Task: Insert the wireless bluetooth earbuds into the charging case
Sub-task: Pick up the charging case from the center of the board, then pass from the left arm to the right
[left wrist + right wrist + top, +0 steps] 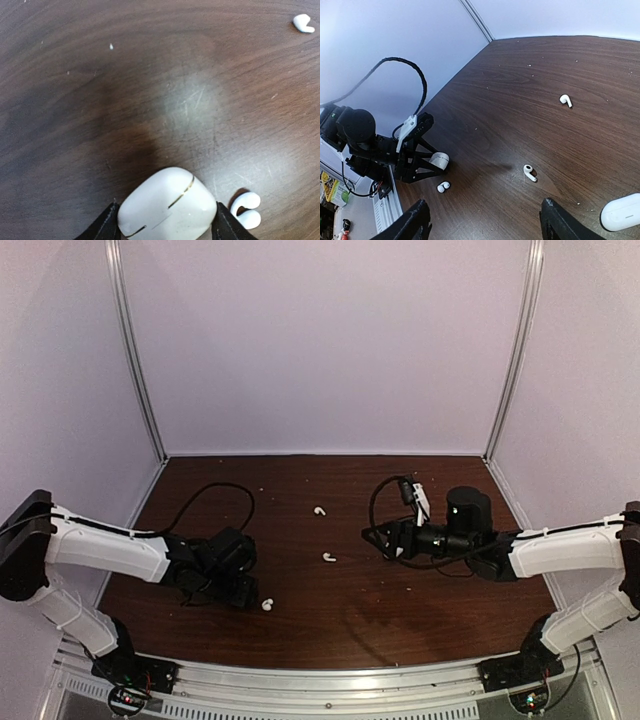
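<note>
Dark wooden counter (330, 630) beneath everything, scuffed and flecked with pale crumbs

Left arm (110, 550) reaching in low from one side, right arm (560, 545) from the other, well apart

Left jaws pressed against both flanks of a white pebble-shaped charging case (167, 205), itself held just above the counter; lid seam apparently closed

Right jaws spread wide with nothing between, hanging above the counter; second case (622, 212) lying near the lower right corner of that wrist view, untouched

Smallest last: wireless bluetooth earbuds (329, 558) loose on the wood, three spots in sight, all outside the cases

- One earbud (246, 210) just beside the held case, clear of the jaws as far as visible; single bud or a pair nestled together, impossible to tell
- Another near mid-counter between the two arms
- A third earbud (319, 510) farther back

Probably featherweight, rigid, glossy and slick, so liable to squirt out of a hard pinch or skate across the wood when nudged

Best taken across the rounded head, stem left free to point down into its socket; gentle squeeze, jaws narrowed beforehand, approach from straight above

Case just as smooth: better held low on the broad sides, leaving the lid free to swing open
</note>
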`<action>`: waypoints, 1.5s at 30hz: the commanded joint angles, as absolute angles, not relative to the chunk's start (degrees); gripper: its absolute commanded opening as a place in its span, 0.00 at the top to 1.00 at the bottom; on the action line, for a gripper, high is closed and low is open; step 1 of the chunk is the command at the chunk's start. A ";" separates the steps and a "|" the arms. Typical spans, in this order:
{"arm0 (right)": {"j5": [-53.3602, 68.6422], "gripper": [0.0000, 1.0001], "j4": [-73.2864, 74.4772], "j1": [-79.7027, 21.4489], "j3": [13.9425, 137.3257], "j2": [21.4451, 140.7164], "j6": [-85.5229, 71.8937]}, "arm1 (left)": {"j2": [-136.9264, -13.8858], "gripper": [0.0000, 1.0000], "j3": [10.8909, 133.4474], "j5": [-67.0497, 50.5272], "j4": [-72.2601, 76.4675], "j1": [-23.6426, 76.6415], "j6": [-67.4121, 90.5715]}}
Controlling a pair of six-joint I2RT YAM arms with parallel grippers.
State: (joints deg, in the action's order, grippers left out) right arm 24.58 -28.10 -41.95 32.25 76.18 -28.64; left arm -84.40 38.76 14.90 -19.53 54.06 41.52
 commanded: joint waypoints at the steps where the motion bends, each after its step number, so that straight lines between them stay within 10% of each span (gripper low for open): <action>1: 25.86 0.24 -29.51 -41.48 31.88 75.28 -25.85 | -78.90 0.54 42.89 13.21 -17.25 53.56 34.62; 18: 34.60 0.23 -37.90 -46.57 32.23 65.35 -6.05 | -71.55 0.58 54.02 -38.00 9.98 53.15 20.08; 45: 10.73 0.22 -36.76 -68.22 42.10 66.97 18.04 | -78.52 0.59 51.67 -48.38 42.88 55.02 35.02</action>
State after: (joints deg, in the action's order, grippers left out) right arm 13.89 -34.65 -67.16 39.72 66.15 15.00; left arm -77.91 52.03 -46.17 35.38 54.52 32.56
